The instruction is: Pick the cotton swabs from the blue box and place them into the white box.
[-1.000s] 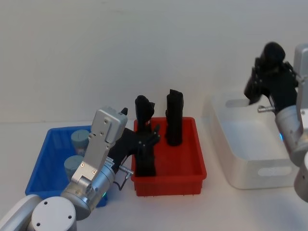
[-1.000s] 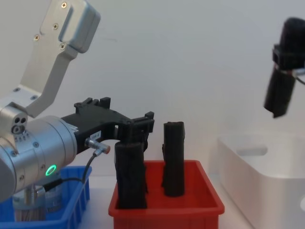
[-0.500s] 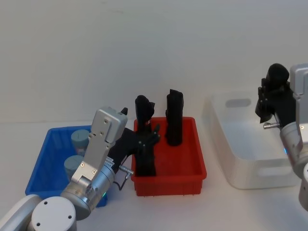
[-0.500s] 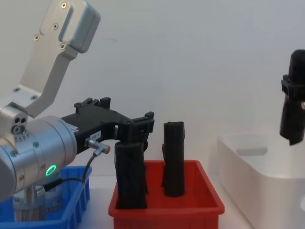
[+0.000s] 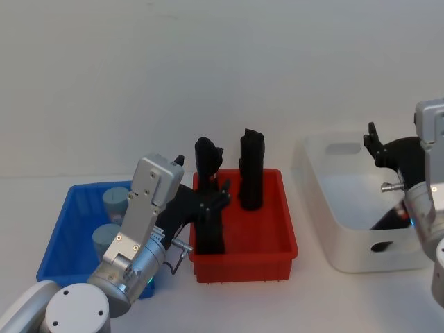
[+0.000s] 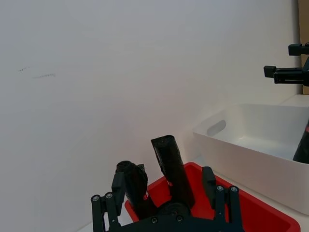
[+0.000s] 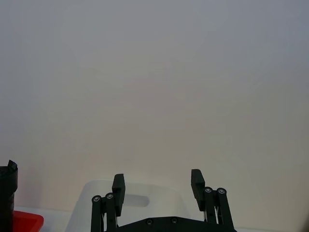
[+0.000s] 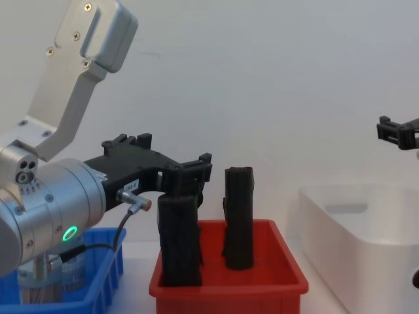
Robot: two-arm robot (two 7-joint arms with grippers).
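Here right pincer [image 5: 373, 143] gapes empty over the white box [image 5: 350, 251]; left pincer [image 5: 214, 198] splayed wide over red bin [image 5: 243, 268].

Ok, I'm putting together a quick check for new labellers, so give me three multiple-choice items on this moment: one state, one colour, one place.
1. The right gripper, above the white box, has its jaws:
A) shut on a jar
B) apart and empty
C) shut on a black roll

2. The bin holding the upright black rolls is:
A) green
B) red
C) yellow

3. The cotton swabs sit in:
A) the blue box
B) the white box
C) the red bin

Answers:
1 B, the right wrist view shows a clear gap between the jaws.
2 B, its walls are red in the head and chest views.
3 A, two lidded jars stand there; the left gripper, jaws apart, is at the bin's front roll.
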